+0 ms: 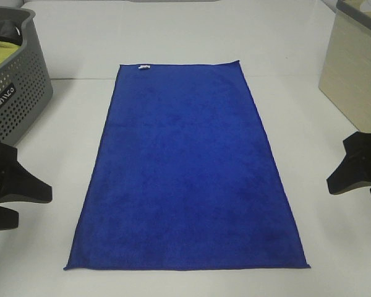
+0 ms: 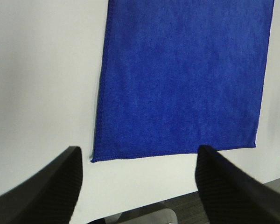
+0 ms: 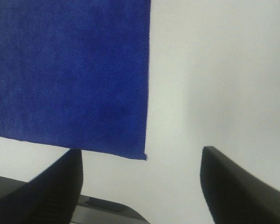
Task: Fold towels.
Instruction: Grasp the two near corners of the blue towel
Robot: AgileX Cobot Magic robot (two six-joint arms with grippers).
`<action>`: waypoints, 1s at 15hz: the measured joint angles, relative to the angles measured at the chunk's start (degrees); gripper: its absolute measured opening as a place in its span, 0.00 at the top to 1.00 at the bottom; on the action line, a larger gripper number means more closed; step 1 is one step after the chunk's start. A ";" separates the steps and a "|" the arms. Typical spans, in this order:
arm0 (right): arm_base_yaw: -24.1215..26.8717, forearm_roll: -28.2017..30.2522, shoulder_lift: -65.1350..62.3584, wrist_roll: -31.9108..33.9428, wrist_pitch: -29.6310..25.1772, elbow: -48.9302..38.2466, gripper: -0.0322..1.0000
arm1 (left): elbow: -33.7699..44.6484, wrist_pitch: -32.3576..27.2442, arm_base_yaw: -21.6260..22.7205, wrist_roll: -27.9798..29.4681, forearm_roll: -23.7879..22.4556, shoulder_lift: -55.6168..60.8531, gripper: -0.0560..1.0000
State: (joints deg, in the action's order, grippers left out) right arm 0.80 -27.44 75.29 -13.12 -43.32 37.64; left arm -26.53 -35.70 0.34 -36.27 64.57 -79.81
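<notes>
At nine o'clock the left gripper (image 1: 34,207) is held wide open, nothing grasped. The royal-blue towel (image 1: 185,167) is spread flat at the table's (image 1: 309,86) centre; no fold is made yet. At three o'clock the right gripper (image 1: 351,190) is likewise spread, empty.

On my white table (image 1: 191,37) the blue towel (image 1: 185,173) lies spread flat, lengthwise down the middle. A grey basket (image 1: 18,93) stands at the far left and a beige box (image 1: 352,68) at the far right.
</notes>
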 joint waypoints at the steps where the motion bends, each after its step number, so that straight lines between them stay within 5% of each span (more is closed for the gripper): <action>1: 0.00 -0.63 3.04 -0.52 0.29 0.40 0.29 | -0.06 0.06 0.00 -2.41 1.38 -2.12 0.33; 5: 0.17 -5.56 13.41 -6.65 1.43 0.40 0.29 | -0.11 2.52 -0.63 -6.19 2.69 -8.37 0.33; 8: 0.23 -9.57 19.94 -11.75 2.01 0.46 0.29 | -0.17 6.47 -5.39 -7.39 4.30 -12.09 0.33; 15: 0.23 -13.12 28.36 -13.58 4.30 1.03 0.30 | -3.90 9.11 -10.43 -8.94 5.44 -19.60 0.33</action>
State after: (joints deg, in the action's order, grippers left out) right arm 1.03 -40.57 103.65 -26.70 -39.02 38.67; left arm -30.42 -26.59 -10.08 -45.21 70.02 -99.41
